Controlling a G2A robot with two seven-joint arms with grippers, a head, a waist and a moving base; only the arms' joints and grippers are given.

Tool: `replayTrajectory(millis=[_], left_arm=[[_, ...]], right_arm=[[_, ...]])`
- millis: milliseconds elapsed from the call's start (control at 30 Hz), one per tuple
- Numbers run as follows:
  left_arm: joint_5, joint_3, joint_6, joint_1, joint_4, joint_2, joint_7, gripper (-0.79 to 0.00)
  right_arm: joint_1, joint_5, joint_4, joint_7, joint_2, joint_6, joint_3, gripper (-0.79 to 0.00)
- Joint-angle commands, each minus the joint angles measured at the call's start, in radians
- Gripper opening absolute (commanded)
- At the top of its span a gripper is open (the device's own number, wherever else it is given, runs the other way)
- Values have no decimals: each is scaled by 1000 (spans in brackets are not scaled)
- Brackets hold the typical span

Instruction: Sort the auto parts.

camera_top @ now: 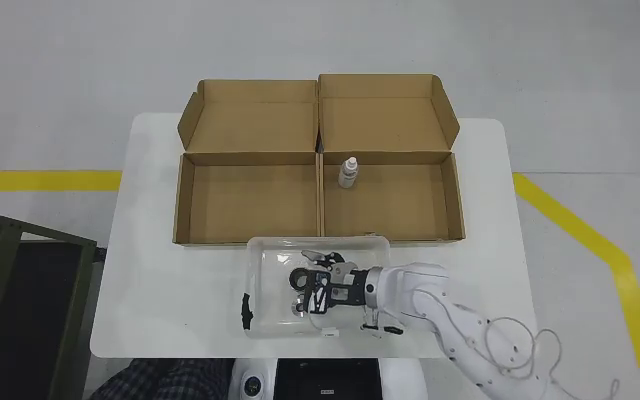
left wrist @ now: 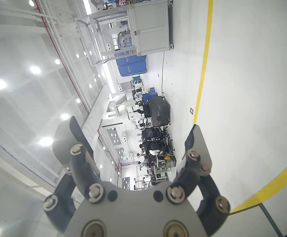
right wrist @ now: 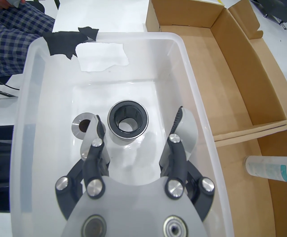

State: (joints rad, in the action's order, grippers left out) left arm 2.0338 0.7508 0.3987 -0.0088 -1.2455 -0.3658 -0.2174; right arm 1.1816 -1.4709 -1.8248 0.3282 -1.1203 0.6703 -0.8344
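Since two parts lie in the clear bin (right wrist: 192, 74) at the table's (camera_top: 150, 300) 6 o'clock edge, the right gripper (right wrist: 139, 113) hangs inside it, jaws wide and empty, apparently lined up on the black bearing (right wrist: 114, 119). A silver bushing (right wrist: 77, 128) sits just beside. The left gripper (left wrist: 134, 123) is spread, empty and pointed away. A bottle (camera_top: 348, 172) stands in the 1 o'clock box (camera_top: 400, 205).

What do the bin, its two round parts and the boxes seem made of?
Bin: translucent plastic, glossy; the table shows through.
Larger sleeve: bright metal shell, black liner, possibly plastic.
Smaller ring: polished metal, mirror sheen.
Boxes: matte brown cardboard, folded flaps.
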Motion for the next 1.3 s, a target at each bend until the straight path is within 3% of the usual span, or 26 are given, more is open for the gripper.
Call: replayTrajectory(millis=[0, 800, 967, 1133, 1267], left_arm=[[0, 0, 0, 0, 0, 0, 0, 0], [0, 0, 0, 0, 0, 0, 0, 0], [0, 0, 0, 0, 0, 0, 0, 0], [0, 0, 0, 0, 0, 0, 0, 0], [0, 0, 0, 0, 0, 0, 0, 0]], right_arm=[[-6, 2, 12, 0, -2, -2, 2, -259], [-85, 25, 144, -29, -47, -11, 95, -320], [-98, 32, 165, -38, -55, -9, 107, -443], [-100, 33, 163, -55, -56, 0, 101, -785], [-84, 23, 137, -72, -50, 9, 84, -785]])
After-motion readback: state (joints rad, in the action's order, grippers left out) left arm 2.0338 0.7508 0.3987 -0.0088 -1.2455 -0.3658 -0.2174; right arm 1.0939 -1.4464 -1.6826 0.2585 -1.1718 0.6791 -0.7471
